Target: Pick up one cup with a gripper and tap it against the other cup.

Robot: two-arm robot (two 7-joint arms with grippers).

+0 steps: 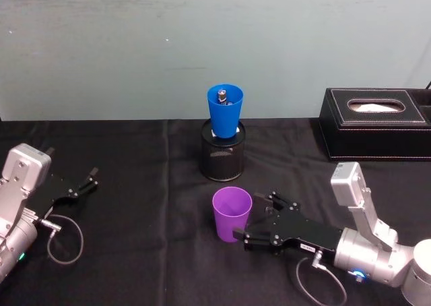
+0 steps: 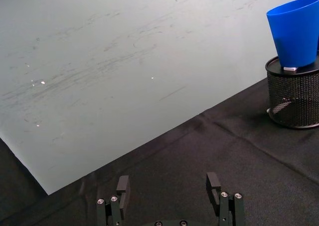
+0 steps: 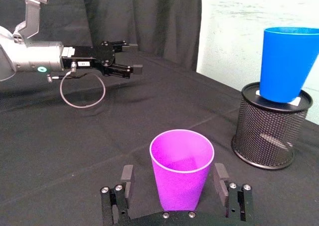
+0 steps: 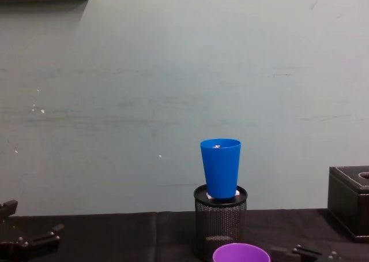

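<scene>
Sitting between your right gripper's open jaws, the purple cup looks light and slippery; squeeze its lower wall gently. Your left gripper rests with its jaws apart.

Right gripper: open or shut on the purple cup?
Open: the right gripper has its fingers either side of the upright purple cup, a gap on each side. The left gripper sits parked at left.

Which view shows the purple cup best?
The right wrist view: the purple cup stands large and upright between the right gripper's open fingers. The head view shows it smaller, from above; the chest view catches its rim.
</scene>
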